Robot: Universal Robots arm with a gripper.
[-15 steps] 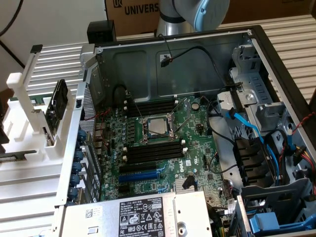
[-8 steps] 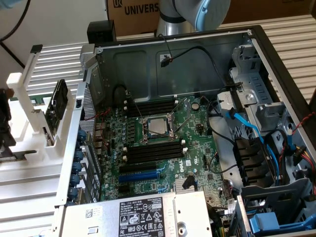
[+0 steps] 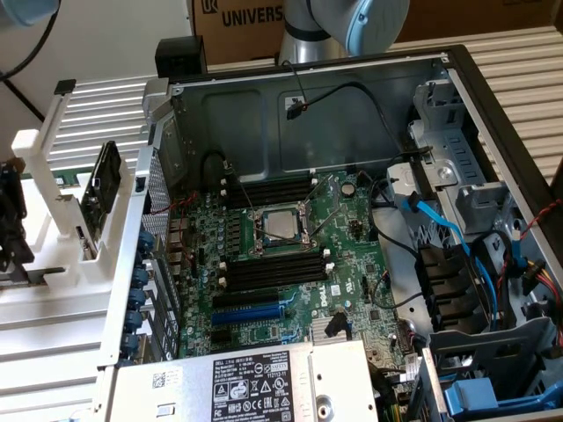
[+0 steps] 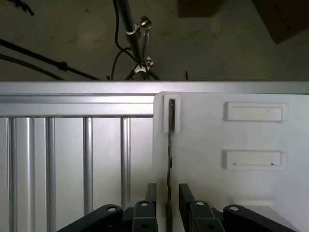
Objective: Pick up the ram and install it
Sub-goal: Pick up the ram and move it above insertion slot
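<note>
An open computer case (image 3: 264,114) lies on its side, and a green motherboard (image 3: 352,264) is held in it. One processor (image 3: 280,224) is seated at the middle of the board. Two banks of long black slots with white end clips are seen, a far bank (image 3: 268,189) beyond the processor and a near bank (image 3: 273,268) in front of it; the number of slots in each bank cannot be told for certain. One blue expansion slot (image 3: 251,314) is set nearer still, and one labelled power supply (image 3: 246,387) is mounted at the near edge of the case. Blue cables (image 3: 440,224) are bundled toward the exterior view's right.

Outside the case, at the exterior view's left, a white holder (image 4: 207,140) is placed on the slatted aluminium table (image 4: 67,159). One dark board (image 3: 106,180) is stood upright in it; whether this is a memory stick cannot be told.

In the wrist view the ram (image 4: 169,154) is seen edge-on as one thin dark line, standing in the holder with its far end caught in one slotted post (image 4: 171,113). Two raised white blocks (image 4: 254,111) are counted on the holder beside it. The gripper (image 4: 168,186) is positioned over the near end of the ram, and its two fingers (image 4: 150,198) are spread apart, one on each side of the stick, with a gap visible between each finger and the board.
</note>
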